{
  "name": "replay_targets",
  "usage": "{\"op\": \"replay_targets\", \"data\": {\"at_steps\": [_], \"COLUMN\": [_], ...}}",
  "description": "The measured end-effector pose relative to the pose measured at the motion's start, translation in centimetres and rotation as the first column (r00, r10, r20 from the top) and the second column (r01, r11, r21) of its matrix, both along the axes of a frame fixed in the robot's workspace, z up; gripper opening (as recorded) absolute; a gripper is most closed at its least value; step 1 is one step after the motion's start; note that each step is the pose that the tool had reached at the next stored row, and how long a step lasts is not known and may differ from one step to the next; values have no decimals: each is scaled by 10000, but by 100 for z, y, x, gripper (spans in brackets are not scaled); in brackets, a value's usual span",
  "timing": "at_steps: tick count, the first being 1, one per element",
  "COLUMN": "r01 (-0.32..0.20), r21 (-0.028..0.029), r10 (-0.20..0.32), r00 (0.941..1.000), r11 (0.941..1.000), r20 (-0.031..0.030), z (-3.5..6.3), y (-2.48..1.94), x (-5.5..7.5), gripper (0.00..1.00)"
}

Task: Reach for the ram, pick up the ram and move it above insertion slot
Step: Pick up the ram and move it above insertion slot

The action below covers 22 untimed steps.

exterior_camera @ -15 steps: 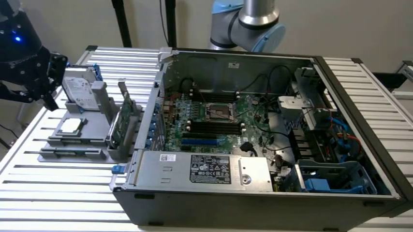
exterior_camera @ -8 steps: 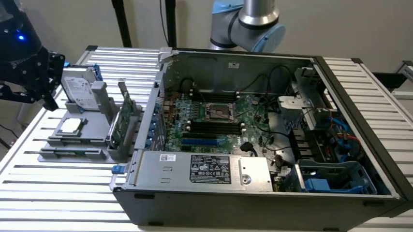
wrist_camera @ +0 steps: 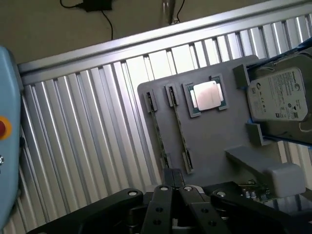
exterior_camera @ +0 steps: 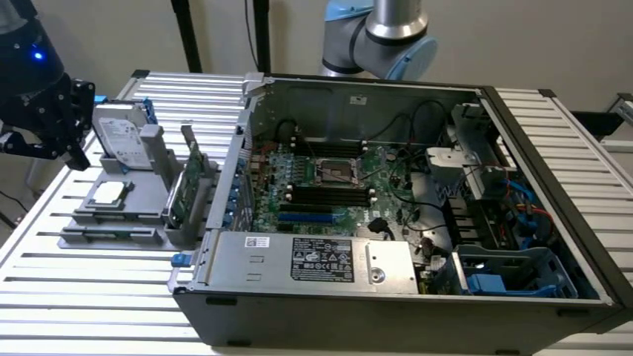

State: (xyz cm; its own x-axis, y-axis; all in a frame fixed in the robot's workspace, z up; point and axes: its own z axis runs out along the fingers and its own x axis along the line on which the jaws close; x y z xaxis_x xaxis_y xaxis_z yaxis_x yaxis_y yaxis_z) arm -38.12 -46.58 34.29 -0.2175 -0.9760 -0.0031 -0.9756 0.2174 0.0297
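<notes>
**Slatted metal tabletop, plain wall, tan floor**

Tabletop [exterior_camera: 89,297] is ribbed silver aluminium slats across the whole work area, with a pale rail [wrist_camera: 146,41] along its edge. Behind it is a plain off-white wall [exterior_camera: 554,44], evenly lit, no hard shadows. Black poles [exterior_camera: 186,33] stand at the back. In the wrist view, a tan-brown floor [wrist_camera: 44,29] lies past the tabletop edge, with a black cable [wrist_camera: 108,24] and a small black box [wrist_camera: 97,5] on it.

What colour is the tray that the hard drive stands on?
Plain grey. The tray under the hard drive shows best in the wrist view.
</notes>
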Motion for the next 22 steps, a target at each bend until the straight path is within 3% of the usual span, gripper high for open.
{"op": "replay_targets", "data": {"at_steps": [7, 13, 15, 19, 22], "r01": [-1161, -1249, -1360, -2061, -2594], "r21": [4, 4, 4, 3, 3], "r10": [1161, 1249, 1360, 2060, 2594], "r00": [9932, 9921, 9906, 9784, 9657], "r11": [9932, 9922, 9907, 9785, 9658], "r20": [106, 110, 136, 135, 135], "z": [-14, -14, -15, -17, -19], "y": [0, 0, 3, 3, 3], "x": [0, 0, -1, 0, -1], "gripper": [11, 11, 11, 11, 11]}}
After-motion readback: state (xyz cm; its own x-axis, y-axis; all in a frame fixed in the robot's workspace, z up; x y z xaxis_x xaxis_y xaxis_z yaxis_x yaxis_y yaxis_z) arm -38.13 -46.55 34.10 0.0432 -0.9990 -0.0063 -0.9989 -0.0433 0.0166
